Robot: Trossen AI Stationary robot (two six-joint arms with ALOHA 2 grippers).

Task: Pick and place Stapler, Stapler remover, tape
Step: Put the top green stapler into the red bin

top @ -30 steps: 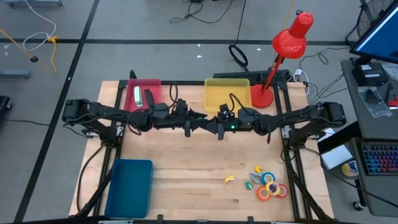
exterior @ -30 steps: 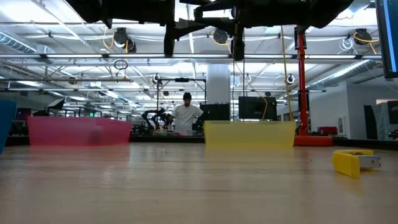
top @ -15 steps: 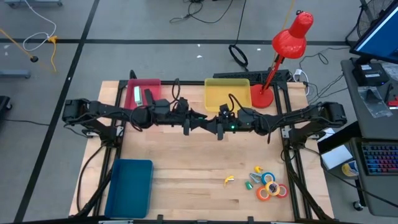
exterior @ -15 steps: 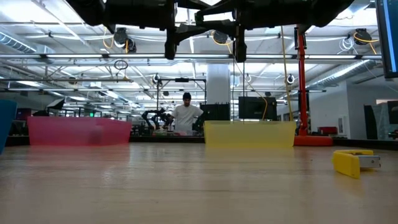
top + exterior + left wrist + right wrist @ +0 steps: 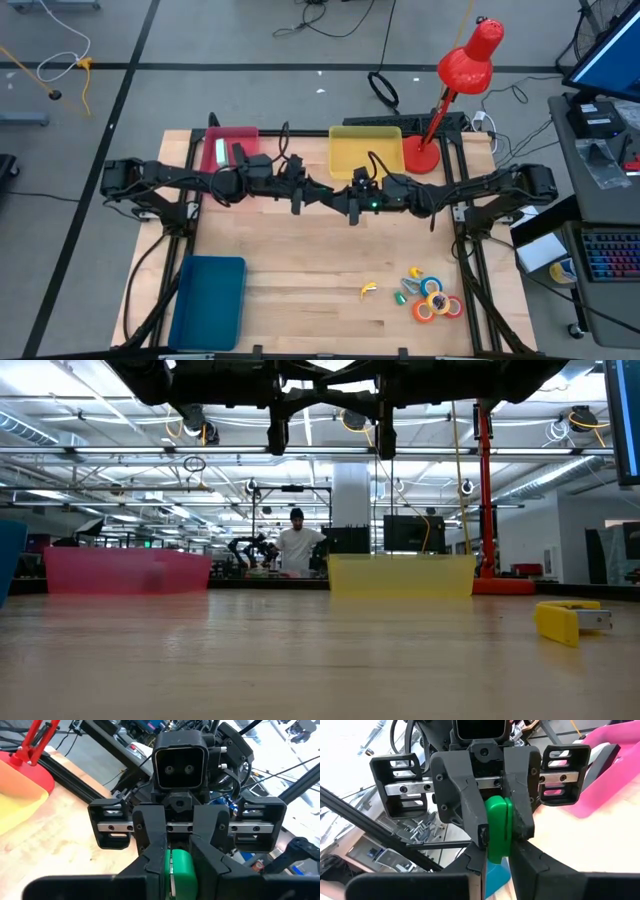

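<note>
2 grippers meet mid-air, the left gripper and right gripper both clamped on 1 green stapler remover; releasing unevenly could drop it

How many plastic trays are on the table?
3: a pink tray at the far left, a yellow tray at far centre, a blue tray at the near left.
</note>
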